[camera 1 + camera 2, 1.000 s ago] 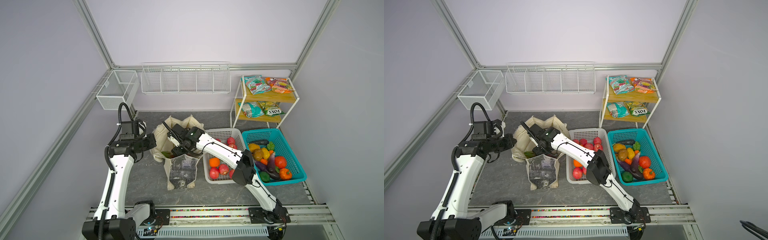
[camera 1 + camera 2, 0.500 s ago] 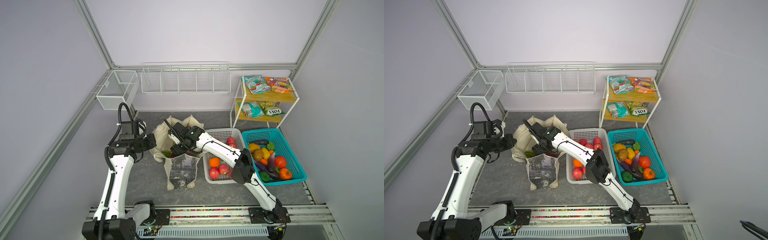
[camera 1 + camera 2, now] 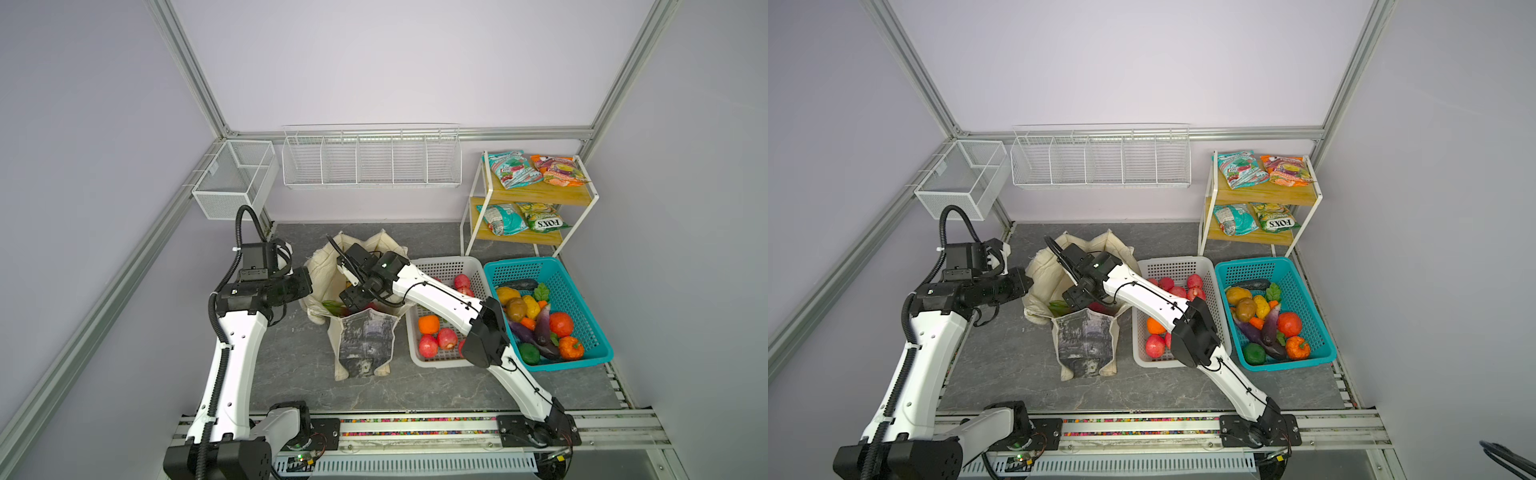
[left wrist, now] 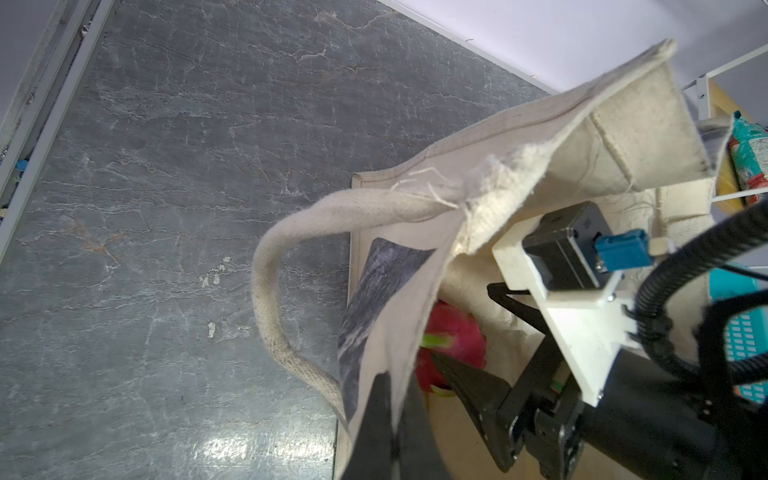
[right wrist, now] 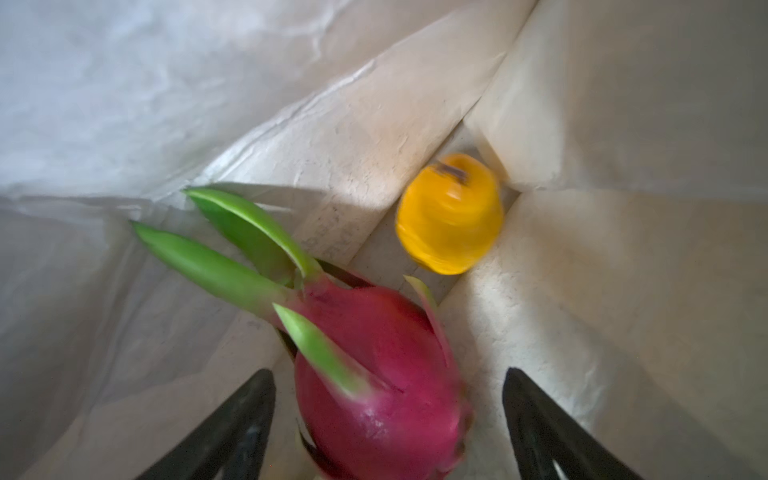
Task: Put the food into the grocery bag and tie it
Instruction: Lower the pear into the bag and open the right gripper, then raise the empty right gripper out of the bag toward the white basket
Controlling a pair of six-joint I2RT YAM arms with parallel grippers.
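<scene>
The cream grocery bag (image 3: pixel 365 345) (image 3: pixel 1086 340) stands open on the grey floor. My left gripper (image 4: pixel 392 415) is shut on the bag's side rim (image 4: pixel 519 137) and holds the mouth open from the left (image 3: pixel 309 286). My right gripper (image 5: pixel 387 374) reaches down inside the bag and is open. A pink, green-tipped dragon fruit (image 5: pixel 374 365) (image 4: pixel 457 340) lies between its fingers, with a gap on each side. A yellow piece of food (image 5: pixel 451 216) rests in the bag's bottom corner, beyond the dragon fruit.
Right of the bag stands a white perforated basket (image 3: pixel 446 266) with red and orange fruit. Beside it is a teal basket (image 3: pixel 582 299) of mixed produce. A small wooden shelf (image 3: pixel 536 195) holds snack packets. White wire baskets (image 3: pixel 370 158) hang on the back wall.
The right gripper's jaws have spread wider inside the bag, and its wrist has shifted slightly toward the back. The left arm has not moved.
</scene>
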